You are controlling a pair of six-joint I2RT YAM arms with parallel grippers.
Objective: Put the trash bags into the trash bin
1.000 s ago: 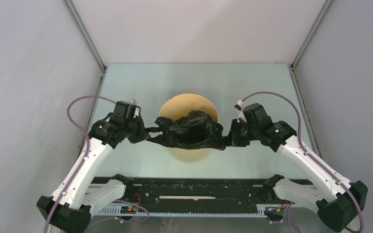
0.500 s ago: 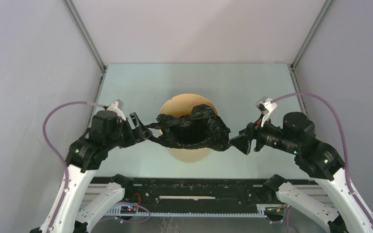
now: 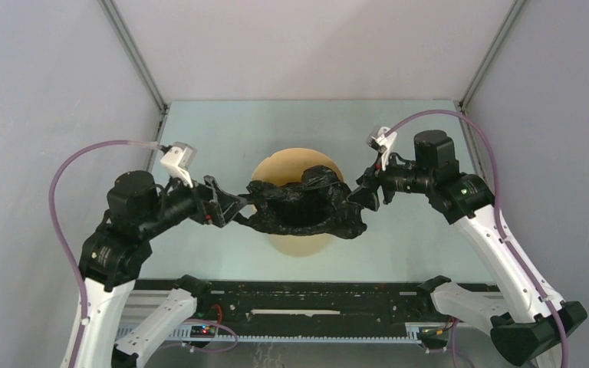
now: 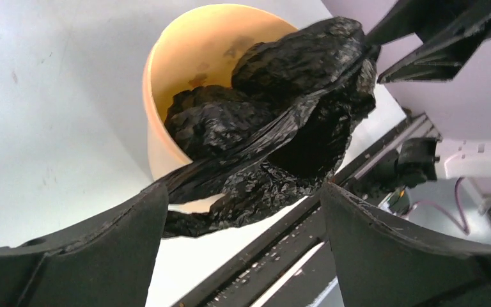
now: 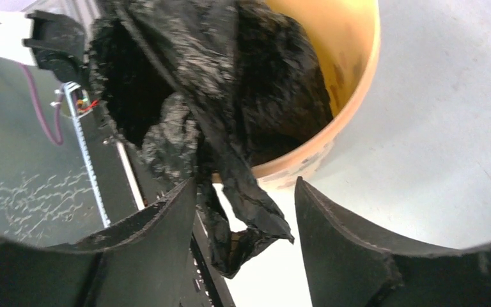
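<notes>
Near edge: a black rail (image 3: 314, 295) across the front of the table (image 3: 222, 130). Next, the left gripper (image 3: 226, 205): I read its jaws as apart on the wrist view. A stretched tail of the trash bag (image 3: 307, 208) runs in between its fingers (image 4: 102, 236), and I cannot tell if it touches them. The right gripper (image 3: 359, 198): jaws likewise apart, with a loose flap of the bag hanging between them. Centre: the bag, black and crinkled, is spread over the mouth of the trash bin (image 3: 287, 157), part sunk inside, part draped over the near rim. The bin is tan, round and upright, between both grippers.
</notes>
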